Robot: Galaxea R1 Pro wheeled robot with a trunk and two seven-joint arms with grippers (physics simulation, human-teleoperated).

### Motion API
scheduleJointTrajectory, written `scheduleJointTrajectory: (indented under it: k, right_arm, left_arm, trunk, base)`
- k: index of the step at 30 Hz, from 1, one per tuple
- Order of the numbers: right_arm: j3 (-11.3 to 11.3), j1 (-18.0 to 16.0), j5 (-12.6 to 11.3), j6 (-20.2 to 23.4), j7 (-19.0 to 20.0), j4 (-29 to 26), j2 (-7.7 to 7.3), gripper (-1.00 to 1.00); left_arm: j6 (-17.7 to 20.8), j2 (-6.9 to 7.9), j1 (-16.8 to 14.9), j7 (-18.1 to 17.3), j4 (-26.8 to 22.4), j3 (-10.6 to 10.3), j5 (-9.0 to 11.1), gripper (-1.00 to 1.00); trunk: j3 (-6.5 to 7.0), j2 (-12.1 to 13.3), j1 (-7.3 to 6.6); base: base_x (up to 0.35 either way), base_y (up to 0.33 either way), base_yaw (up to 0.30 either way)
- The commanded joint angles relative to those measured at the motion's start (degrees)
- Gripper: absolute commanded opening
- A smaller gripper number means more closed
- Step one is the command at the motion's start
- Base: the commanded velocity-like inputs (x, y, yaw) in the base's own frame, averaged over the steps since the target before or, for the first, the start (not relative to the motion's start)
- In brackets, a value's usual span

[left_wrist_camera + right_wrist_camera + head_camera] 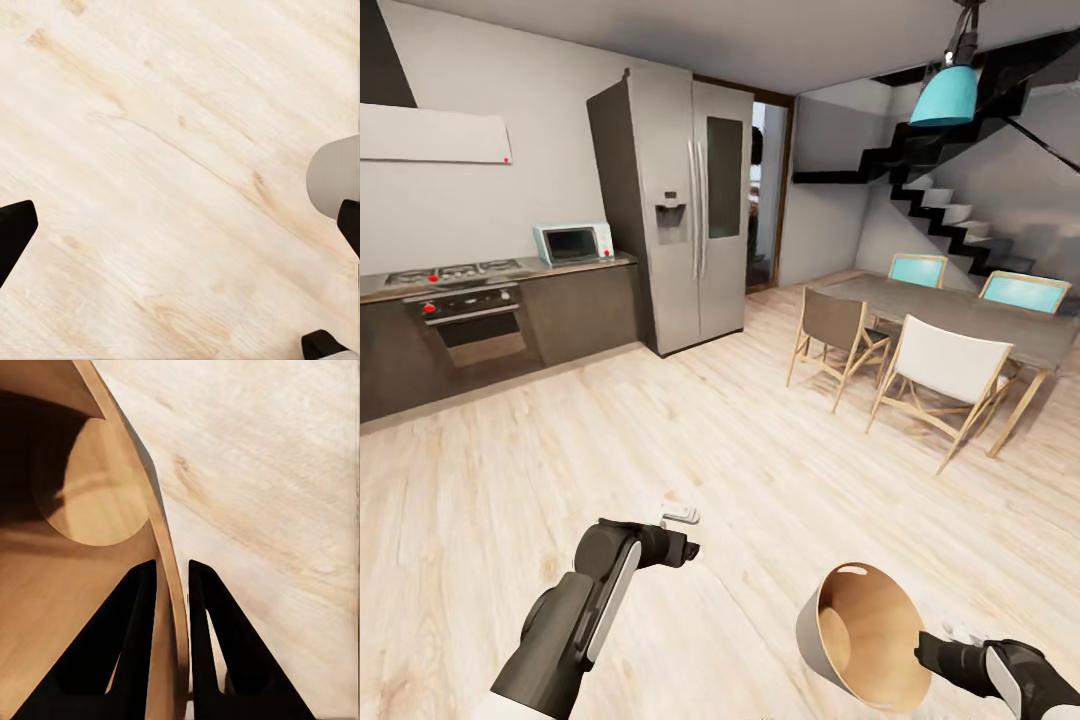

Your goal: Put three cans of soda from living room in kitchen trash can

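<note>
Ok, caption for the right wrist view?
Right gripper fingers pinching the trash can wall, one inside, one outside, above wood floor.

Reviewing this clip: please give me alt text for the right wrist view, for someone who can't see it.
The right gripper pinches the thin rim of the trash can, one dark finger inside against the tan wood-like wall, the other outside. The can's round bottom shows further in, with no cans visible inside. Light wood floor lies beyond the rim.
</note>
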Motion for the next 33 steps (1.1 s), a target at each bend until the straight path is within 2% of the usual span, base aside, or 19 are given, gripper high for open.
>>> scheduleJointTrajectory:
  k: [1, 19, 28, 33]
  right_arm:
    - [-0.3, 0.0, -1.0, 0.2, 0.3, 0.0, -0.02, -1.0]
    - [-0.3, 0.0, -1.1, 0.2, -0.3, 0.1, -1.47, -1.0]
    - [-2.0, 0.0, -1.0, 0.2, -0.5, 0.1, -1.98, -1.0]
    - [-2.2, 0.0, -1.0, 0.3, -0.6, 0.1, -2.04, -1.0]
  left_arm:
    - [0.0, 0.0, 0.0, 0.0, 0.0, 0.0, 0.0, 1.0]
    - [0.0, 0.0, 0.0, 0.2, 0.0, 0.0, 0.0, 1.0]
    - [0.0, 0.0, 0.0, 0.4, 0.0, 0.0, -0.1, 1.0]
    - [0.0, 0.0, 0.0, 0.2, 0.0, 0.0, -0.1, 1.0]
  trunk:
    - [-0.04, 0.0, 0.0]
    - [-1.18, 0.0, 0.0]
    - [-1.82, 0.0, 0.0]
    - [-2.18, 0.0, 0.0]
  base:
    - [0.0, 0.0, -0.25]
    - [0.0, 0.0, -0.221]
    - [0.0, 0.0, -0.202]
    - [0.0, 0.0, -0.202]
